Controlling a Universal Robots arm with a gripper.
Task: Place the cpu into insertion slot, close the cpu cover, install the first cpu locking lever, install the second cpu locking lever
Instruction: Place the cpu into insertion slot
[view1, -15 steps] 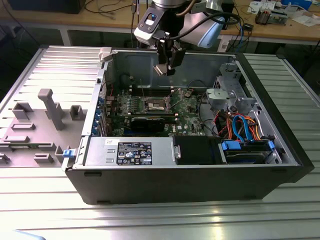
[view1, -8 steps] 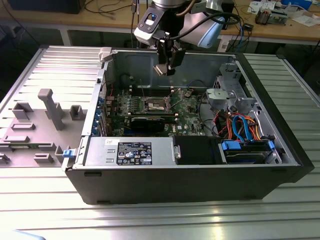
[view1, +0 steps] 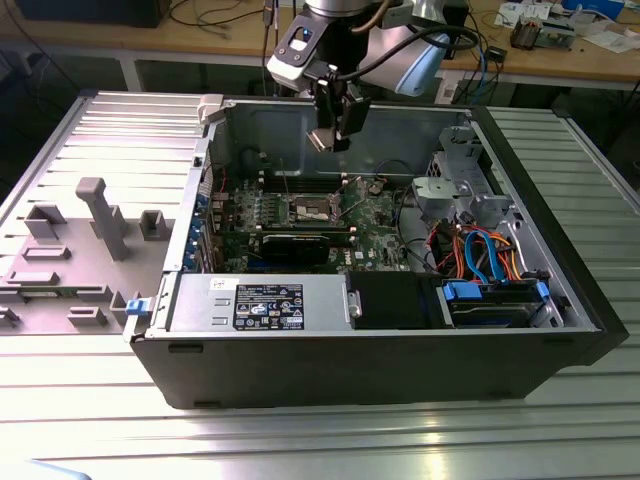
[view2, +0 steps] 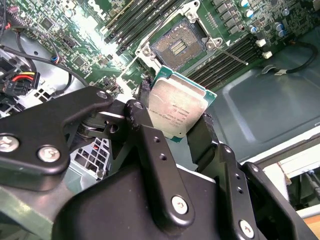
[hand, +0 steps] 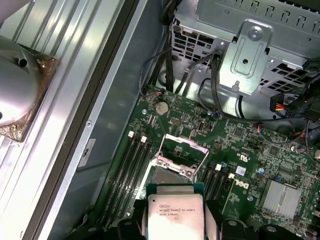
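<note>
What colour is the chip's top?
Silvery grey; the cpu shows best in the second wrist view.

— What did the arm (view1: 392, 45) look like?
— Silver-grey, with a pale blue cap (view1: 420, 65) and black cables (view1: 465, 34) looped beside it.
— And the gripper (view2: 175, 115)?
— Black jointed metal links (view2: 155, 165), held by round silver screws (view2: 49, 153).

Silvery-grey cpu (view2: 176, 111), green-edged
</note>
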